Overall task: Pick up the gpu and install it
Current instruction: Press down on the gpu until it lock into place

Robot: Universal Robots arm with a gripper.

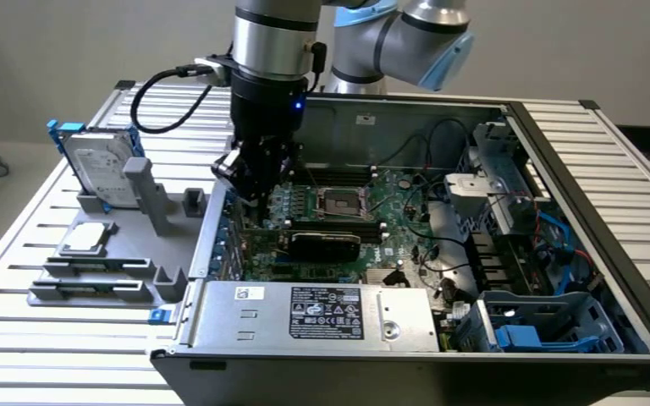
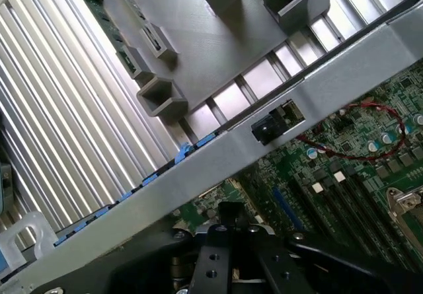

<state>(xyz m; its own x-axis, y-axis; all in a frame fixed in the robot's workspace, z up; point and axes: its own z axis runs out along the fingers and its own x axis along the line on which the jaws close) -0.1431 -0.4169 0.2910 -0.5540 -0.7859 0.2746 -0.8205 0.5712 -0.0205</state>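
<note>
The gpu [image 1: 321,242], with its black shroud showing, sits across the green motherboard [image 1: 399,190] inside the open computer case [image 1: 596,220]. My gripper [image 1: 253,200] hangs just inside the case's wall on the exterior view's left. It is a little above the card's end on that side, shut, with nothing seen between its fingers. In the wrist view the black gripper [image 2: 230,220] points down at the motherboard [image 2: 357,168] beside the grey case wall [image 2: 264,148].
A grey fixture [image 1: 111,254] on the slatted table [image 1: 31,338] holds a silver hard drive with blue rails [image 1: 99,173], a CPU chip [image 1: 88,238] and two memory sticks [image 1: 90,277]. The power supply [image 1: 314,313], CPU socket [image 1: 342,201], cables and a drive cage [image 1: 545,326] crowd the case.
</note>
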